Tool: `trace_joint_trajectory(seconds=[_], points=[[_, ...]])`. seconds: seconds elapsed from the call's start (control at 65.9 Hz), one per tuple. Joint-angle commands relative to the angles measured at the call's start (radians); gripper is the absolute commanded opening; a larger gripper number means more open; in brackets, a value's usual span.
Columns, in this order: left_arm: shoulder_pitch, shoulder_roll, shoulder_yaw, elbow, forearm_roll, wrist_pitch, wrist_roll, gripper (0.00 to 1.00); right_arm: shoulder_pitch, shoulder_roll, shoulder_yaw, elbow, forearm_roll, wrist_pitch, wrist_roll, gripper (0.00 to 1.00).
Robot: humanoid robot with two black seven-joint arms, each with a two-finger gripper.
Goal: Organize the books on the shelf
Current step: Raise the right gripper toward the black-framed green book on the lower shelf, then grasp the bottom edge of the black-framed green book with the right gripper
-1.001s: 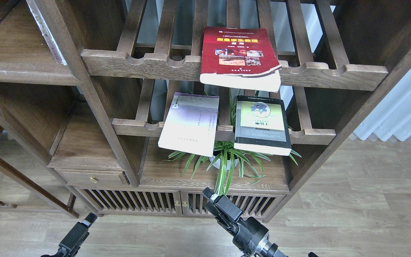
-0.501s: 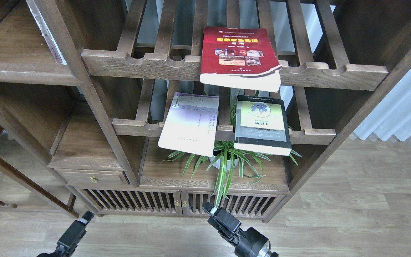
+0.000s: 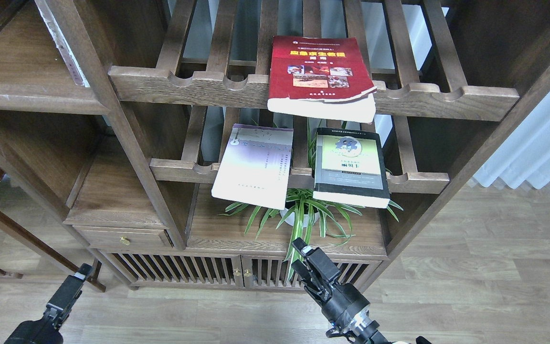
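Three paperback books are seen in the head view, all lying flat on slatted wooden racks with notched front rails, none yet on the solid dark-brown plank shelf (image 3: 31, 98) at the left, whose rounded front edge is bare.

The thick red book with yellow title and photos (image 3: 320, 76) lies on the upper rack (image 3: 198, 88), right of that rail's middle, its pale page block hanging past the rail. It is judged the heaviest and stiffest of the three; its lower cover corner curls up, so a hold across the overhanging page block should serve better than one on the cover alone.

On the lower rack (image 3: 179, 171), the thin white-lavender book (image 3: 255, 165) lies left of the middle of the front rail, tilted, with its near end well over the edge. It is judged light and floppy, likely to sag if taken at a corner; the overhanging near edge is the place offered. Just beside it to the right, apart from it, lies the black-bordered book with pale green cover (image 3: 350, 165), moderately thick and fairly stiff, also overhanging the rail.

A green-leaved potted plant (image 3: 303, 217) stands below these two and could be brushed.

The right tool (image 3: 303, 251) is held low, before the cabinet's bottom front edge, touching no book; its fingers appear together. The left tool (image 3: 81, 273) is low at the far left; whether it is apart or together cannot be told.
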Motion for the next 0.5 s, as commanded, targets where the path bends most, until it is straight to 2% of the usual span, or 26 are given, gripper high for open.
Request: trace_joint_trajectory(seconds=[0.0, 0.076, 0.486], points=[[-0.002, 0.0, -0.001, 0.027, 0.0, 0.0, 0.004, 1.0, 0.022, 0.0, 0.001, 0.0, 0.005, 0.0, 0.054, 1.0], [-0.007, 0.0, -0.001, 0.039, 0.0, 0.0, 0.003, 1.0, 0.031, 0.0, 0.001, 0.003, 0.005, 0.0, 0.069, 0.99], [-0.005, 0.012, -0.013, 0.042, -0.002, 0.0, 0.001, 1.0, 0.089, 0.0, 0.085, 0.023, 0.028, 0.0, 0.071, 0.99]])
